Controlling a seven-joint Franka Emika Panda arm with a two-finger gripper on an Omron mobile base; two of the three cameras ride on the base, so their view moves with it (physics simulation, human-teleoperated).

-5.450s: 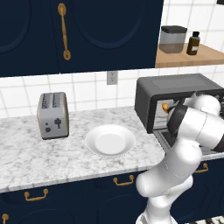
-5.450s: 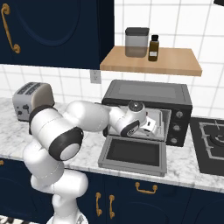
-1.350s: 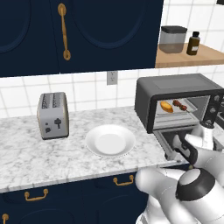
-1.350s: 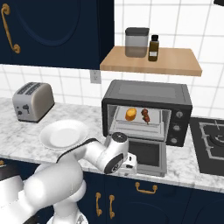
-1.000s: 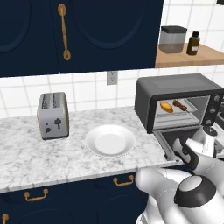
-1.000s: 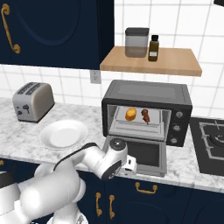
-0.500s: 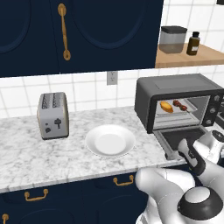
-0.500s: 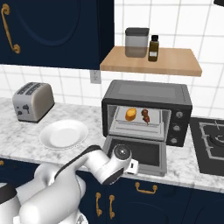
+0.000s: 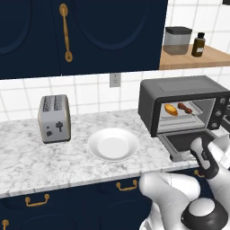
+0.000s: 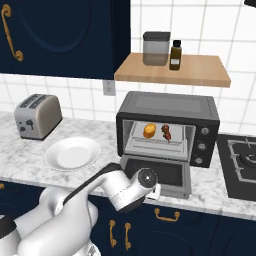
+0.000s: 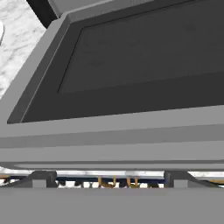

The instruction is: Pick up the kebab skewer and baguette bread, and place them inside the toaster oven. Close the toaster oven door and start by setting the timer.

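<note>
The toaster oven [image 9: 182, 92] [image 10: 167, 112] stands on the counter with its door [image 10: 159, 172] [image 9: 186, 140] dropped nearly flat. Inside, on the rack, lie the golden baguette bread [image 9: 170, 109] [image 10: 149, 130] and, to its right, the dark kebab skewer [image 9: 185, 108] [image 10: 167, 132]. My gripper [image 10: 155, 189] sits low at the door's front edge, open, with nothing in it. In the hand view the door's dark inner pane [image 11: 135, 65] and its grey front edge [image 11: 112, 140] loom very close. The oven's knobs [image 10: 204, 145] are on its right side.
A white plate [image 9: 113, 144] [image 10: 73, 153] lies on the marble counter left of the oven, and a silver toaster [image 9: 54, 118] [image 10: 37, 116] stands further left. A wooden shelf [image 10: 172, 70] with a canister and a bottle hangs above the oven. A hob [image 10: 242, 162] lies to the right.
My hand has risen slightly and drawn closer to the door's front edge. The door has lifted slightly; the bread and skewer have not moved.
</note>
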